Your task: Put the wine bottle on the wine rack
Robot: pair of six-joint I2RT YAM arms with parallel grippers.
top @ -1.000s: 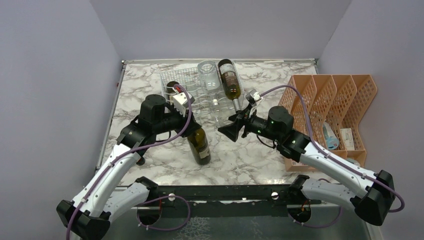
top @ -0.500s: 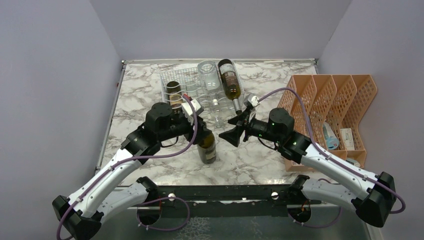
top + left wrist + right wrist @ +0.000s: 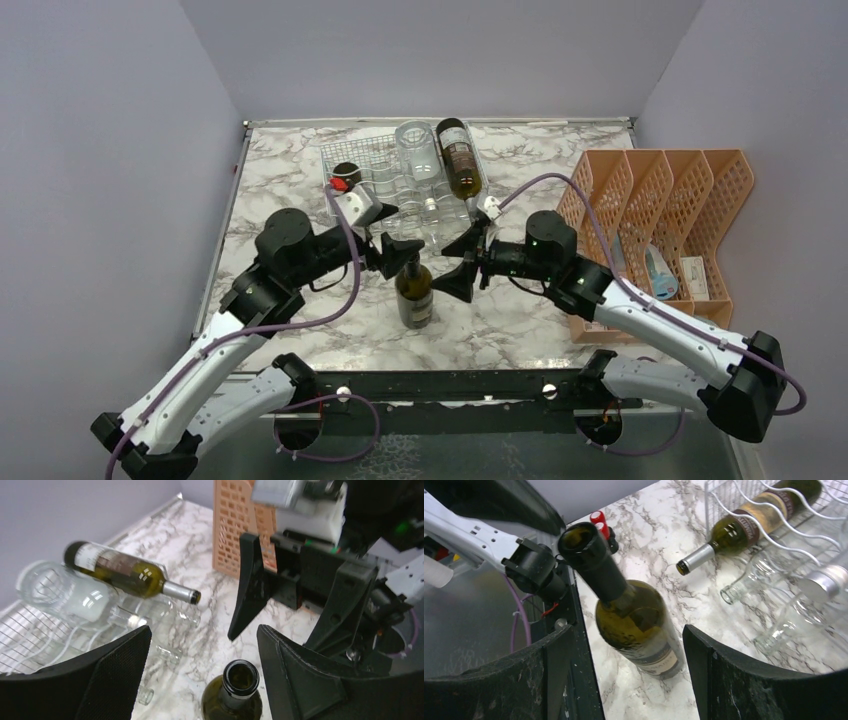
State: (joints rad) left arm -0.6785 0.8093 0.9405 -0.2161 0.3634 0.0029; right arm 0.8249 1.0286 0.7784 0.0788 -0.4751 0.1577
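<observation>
A dark green wine bottle (image 3: 415, 298) with an open mouth stands upright on the marble table (image 3: 520, 320), in front of the white wire wine rack (image 3: 372, 165). My left gripper (image 3: 396, 232) is open just left of the bottle's neck. In the left wrist view the bottle mouth (image 3: 241, 677) sits low between the spread fingers (image 3: 100, 675), touching neither. My right gripper (image 3: 453, 263) is open too, facing the bottle from the right. In the right wrist view the bottle (image 3: 634, 615) stands just beyond that gripper (image 3: 627, 630).
The rack holds a labelled dark bottle (image 3: 458, 160) and a clear bottle (image 3: 417, 150), their necks pointing toward me. An orange perforated divider tray (image 3: 660, 200) stands at the right edge. The two grippers face each other closely across the bottle.
The left gripper brought the tilted bottle upright, opened and rose, letting it go. The right gripper edged left toward the bottle, still open.
</observation>
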